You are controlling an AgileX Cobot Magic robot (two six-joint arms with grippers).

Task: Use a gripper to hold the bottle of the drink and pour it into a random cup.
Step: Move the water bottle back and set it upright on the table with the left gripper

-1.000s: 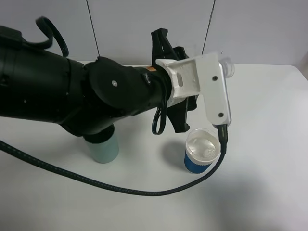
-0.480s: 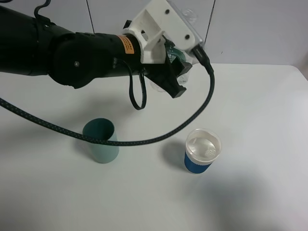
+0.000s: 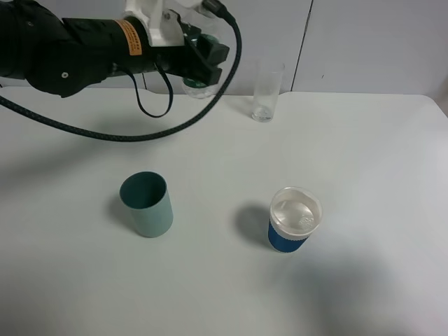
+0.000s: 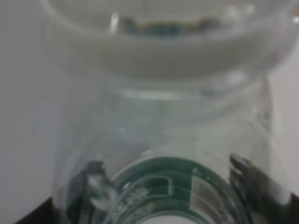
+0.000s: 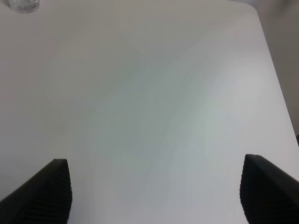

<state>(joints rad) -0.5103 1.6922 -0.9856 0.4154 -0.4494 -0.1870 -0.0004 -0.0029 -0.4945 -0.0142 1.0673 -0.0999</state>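
Note:
My left gripper [image 3: 201, 56] hangs high over the table's back left, shut on the bottle [image 3: 197, 85]. Only the bottle's clear lower part shows below the dark fingers. In the left wrist view the bottle [image 4: 163, 140] fills the frame, clear with its green label [image 4: 163, 186] close to the camera. The blue cup [image 3: 294, 220] stands at the front right of centre with clear liquid inside, well away from the gripper. My right gripper [image 5: 154, 196] is open over bare table, with nothing between its dark fingertips [image 5: 49, 186]; it is outside the exterior view.
A taller pale teal cup [image 3: 145, 203] stands at the front left of centre. A tall clear glass [image 3: 266, 91] stands at the back near the wall, just right of the left gripper. The glass's base [image 5: 21, 4] shows at the right wrist view's corner.
The left arm has risen from over the blue cup and swung back and to the left, carrying the bottle. Both cups have not moved.

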